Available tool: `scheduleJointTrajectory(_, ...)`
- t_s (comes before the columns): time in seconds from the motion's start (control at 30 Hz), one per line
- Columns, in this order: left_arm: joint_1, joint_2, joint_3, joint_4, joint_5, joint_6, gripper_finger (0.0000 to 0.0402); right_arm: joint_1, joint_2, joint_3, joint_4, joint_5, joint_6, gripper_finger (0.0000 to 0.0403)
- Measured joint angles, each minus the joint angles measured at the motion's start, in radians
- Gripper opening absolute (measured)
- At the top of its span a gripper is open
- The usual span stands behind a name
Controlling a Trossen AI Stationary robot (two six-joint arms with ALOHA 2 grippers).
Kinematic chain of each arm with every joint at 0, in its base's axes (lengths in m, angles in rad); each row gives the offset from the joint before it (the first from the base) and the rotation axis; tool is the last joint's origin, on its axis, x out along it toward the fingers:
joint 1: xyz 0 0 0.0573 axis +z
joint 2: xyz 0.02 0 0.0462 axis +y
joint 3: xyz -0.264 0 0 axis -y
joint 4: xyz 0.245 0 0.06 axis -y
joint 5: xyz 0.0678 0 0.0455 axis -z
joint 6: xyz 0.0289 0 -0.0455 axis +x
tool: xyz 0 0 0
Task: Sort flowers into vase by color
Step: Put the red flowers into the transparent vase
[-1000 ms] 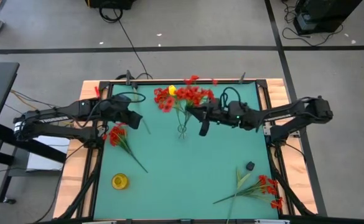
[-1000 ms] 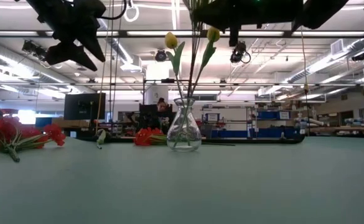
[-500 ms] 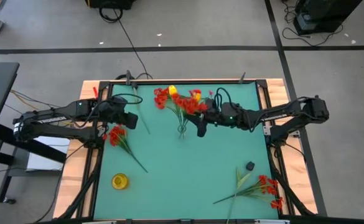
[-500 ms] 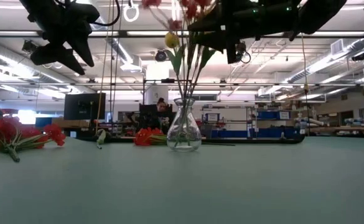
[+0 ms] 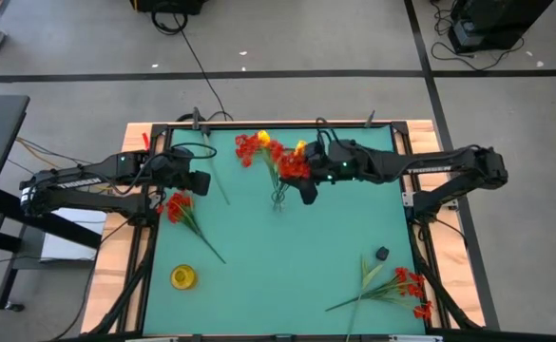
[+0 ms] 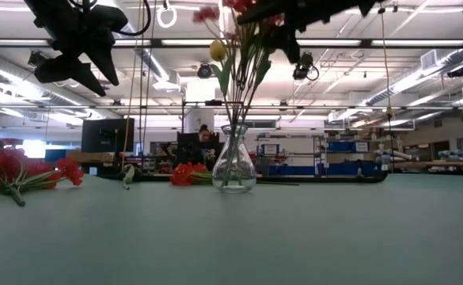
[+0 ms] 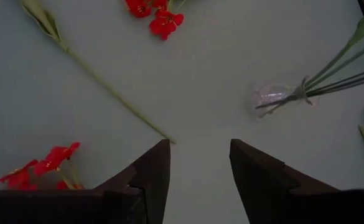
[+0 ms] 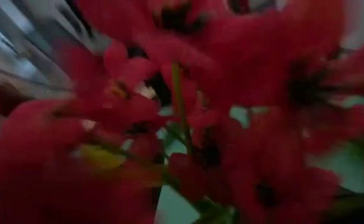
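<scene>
Several flowers [image 5: 279,157], red and yellow, are stood in the glass vase [image 6: 233,165] mid-table toward the far edge. The right gripper [image 5: 303,180] is seen just right of the vase, above the blossoms; its fingers are part open. The left gripper [image 7: 197,163] is held apart, empty, far left. Red sprigs [image 5: 176,205] are lain left; more [image 5: 403,283] near right.

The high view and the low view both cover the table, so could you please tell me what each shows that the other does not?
Only the high view shows the round yellow object near the table's front left, the red sprig at front right, and the small dark object.

Only the low view shows the room behind, with a person seated there.

Both show the glass vase holding red and yellow flowers, and both arms.
</scene>
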Motion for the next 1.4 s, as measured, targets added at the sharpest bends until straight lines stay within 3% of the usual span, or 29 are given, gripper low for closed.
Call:
scheduleJointTrajectory(0.13,0.000,0.000,0.000,0.000,0.000,-0.013,0.0172,0.011,0.000,0.150,-0.279,0.108,-0.085,0.0211)
scheduleJointTrajectory(0.27,0.000,0.000,0.000,0.001,0.000,-0.031,0.0172,0.008,0.000,0.226,-0.384,0.149,-0.141,0.0218)
scheduleJointTrajectory(0.57,-0.014,0.000,0.000,0.002,0.000,-0.050,0.0172,-0.005,-0.001,0.252,-0.398,0.061,-0.169,0.0282)
scheduleJointTrajectory(0.77,-0.013,0.000,0.000,0.002,0.000,-0.057,0.0172,-0.005,-0.035,0.252,-0.317,-0.011,-0.155,0.0329)
scheduleJointTrajectory(0.97,-0.013,0.000,0.000,0.001,0.000,-0.054,0.0172,-0.021,-0.081,0.252,-0.307,0.044,-0.164,0.0336)
scheduleJointTrajectory(1.23,-0.013,0.000,0.000,-0.007,-0.016,-0.029,0.0172,-0.042,-0.092,0.252,-0.270,-0.001,-0.152,0.0337)
scheduleJointTrajectory(1.4,-0.013,0.000,0.000,-0.010,-0.016,-0.026,0.0172,-0.042,-0.136,0.252,-0.190,0.154,-0.210,0.0336)
